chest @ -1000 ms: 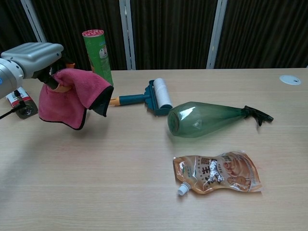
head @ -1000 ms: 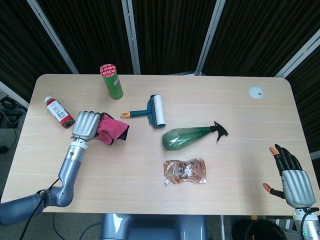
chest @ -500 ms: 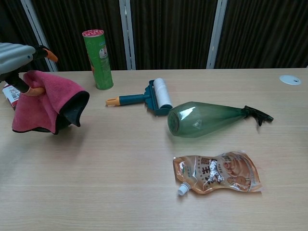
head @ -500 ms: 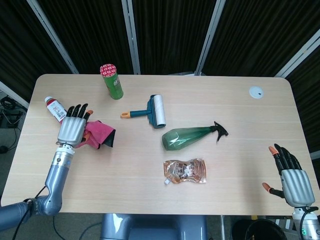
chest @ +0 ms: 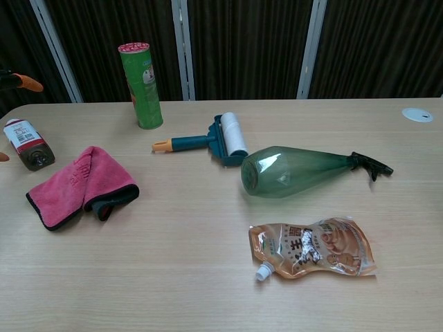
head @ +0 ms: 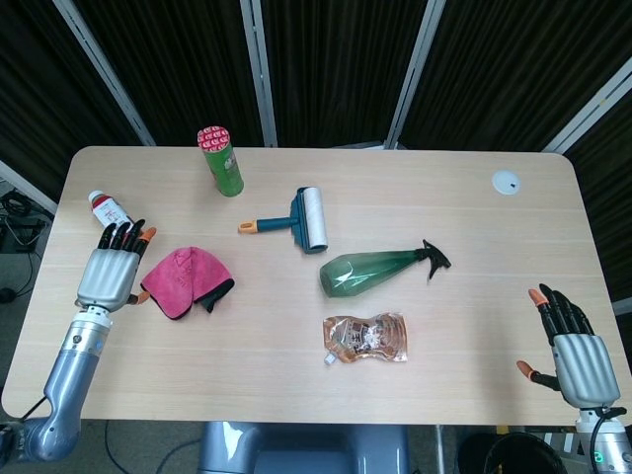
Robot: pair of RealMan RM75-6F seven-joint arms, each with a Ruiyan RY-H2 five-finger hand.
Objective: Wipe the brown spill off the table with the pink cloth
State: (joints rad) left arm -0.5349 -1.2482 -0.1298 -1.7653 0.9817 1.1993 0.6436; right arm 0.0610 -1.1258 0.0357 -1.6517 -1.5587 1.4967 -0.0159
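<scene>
The head view looks steeply down from above on the whole desk (head: 296, 385), dark curtains along the frame's top, while the chest view looks low and closer across it, sharing the pink cloth (head: 184, 280), lint roller (chest: 223, 139) and green bottle (chest: 297, 170).

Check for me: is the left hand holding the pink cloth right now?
No, the pink cloth lies folded on the table, with the left hand open beside it.

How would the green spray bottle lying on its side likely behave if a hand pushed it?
The green spray bottle looks empty, so probably light. Its rounded body lies sideways on the table, so it may roll, though the trigger could stop it.
</scene>
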